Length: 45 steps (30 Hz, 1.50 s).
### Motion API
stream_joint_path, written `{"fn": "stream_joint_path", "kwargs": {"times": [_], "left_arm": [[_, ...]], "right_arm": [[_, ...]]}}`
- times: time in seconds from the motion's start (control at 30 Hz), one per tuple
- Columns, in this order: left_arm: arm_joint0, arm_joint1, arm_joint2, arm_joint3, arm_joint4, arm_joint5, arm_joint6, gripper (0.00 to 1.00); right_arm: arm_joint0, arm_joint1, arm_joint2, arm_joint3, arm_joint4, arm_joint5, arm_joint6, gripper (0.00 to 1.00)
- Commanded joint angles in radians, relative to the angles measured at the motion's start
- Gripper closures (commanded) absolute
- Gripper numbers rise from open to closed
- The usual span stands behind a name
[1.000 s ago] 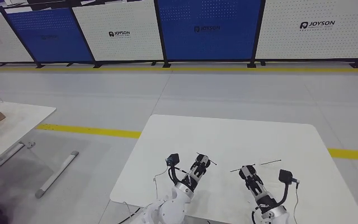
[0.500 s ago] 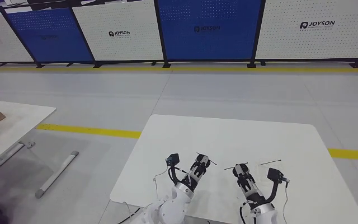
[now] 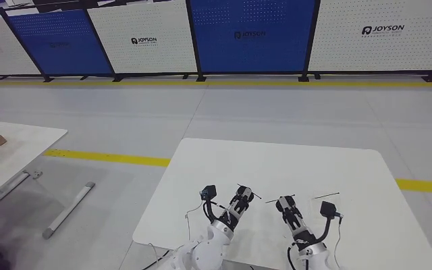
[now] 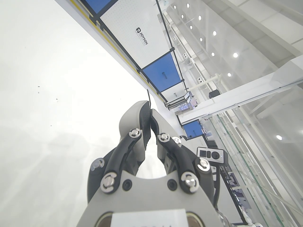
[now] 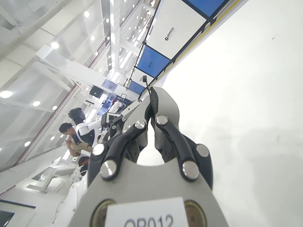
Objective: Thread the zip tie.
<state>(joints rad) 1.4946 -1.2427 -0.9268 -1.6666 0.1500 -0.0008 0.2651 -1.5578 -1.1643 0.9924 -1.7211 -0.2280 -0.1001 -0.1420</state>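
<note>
Left gripper and right gripper hang close together, low over the near part of the white table, each with fingers pressed together on a thin black zip tie end: a plain tail pokes from the left one, a square head from the right. Another thin black strip lies near the right gripper

White table, near centre, on a pale grey floor. Yellow floor line passes behind it, left to right. Second white table at left edge; grey bar on the floor beside it. Far side: row of blue and white pegboard panels.
</note>
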Motion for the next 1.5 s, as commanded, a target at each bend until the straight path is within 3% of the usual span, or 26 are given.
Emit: {"fn": "stream_joint_path", "kwargs": {"times": [0.0,0.2,0.4,0.63,0.77,1.0,1.1,1.37,1.47], "left_arm": [[0.000,0.000,0.000,0.000,0.000,0.000,0.000,1.00],[0.000,0.000,0.000,0.000,0.000,0.000,0.000,1.00],[0.000,0.000,0.000,0.000,0.000,0.000,0.000,1.00],[0.000,0.000,0.000,0.000,0.000,0.000,0.000,1.00],[-0.001,-0.001,-0.002,-0.004,-0.003,-0.002,-0.003,1.00],[0.009,-0.010,0.000,-0.032,0.015,-0.002,0.059,1.00],[0.003,-0.011,0.012,-0.033,0.079,0.037,0.048,1.00],[0.003,-0.011,0.012,-0.033,0.079,0.037,0.048,1.00],[0.003,-0.011,0.012,-0.033,0.079,0.037,0.048,1.00]], "right_arm": [[0.001,-0.001,-0.002,0.000,-0.003,0.004,-0.003,1.00],[0.001,-0.001,-0.002,0.000,-0.003,0.004,-0.003,1.00],[-0.003,-0.009,0.006,-0.010,-0.008,0.043,-0.032,1.00],[0.051,-0.032,-0.026,0.029,0.002,0.097,-0.019,1.00],[0.059,-0.036,-0.032,0.036,0.011,0.097,-0.018,1.00],[0.059,-0.036,-0.032,0.036,0.011,0.097,-0.018,1.00],[0.059,-0.036,-0.032,0.036,0.011,0.097,-0.018,1.00],[0.059,-0.036,-0.032,0.036,0.011,0.097,-0.018,1.00],[0.050,-0.038,-0.025,0.029,0.016,0.062,-0.019,1.00]]}}
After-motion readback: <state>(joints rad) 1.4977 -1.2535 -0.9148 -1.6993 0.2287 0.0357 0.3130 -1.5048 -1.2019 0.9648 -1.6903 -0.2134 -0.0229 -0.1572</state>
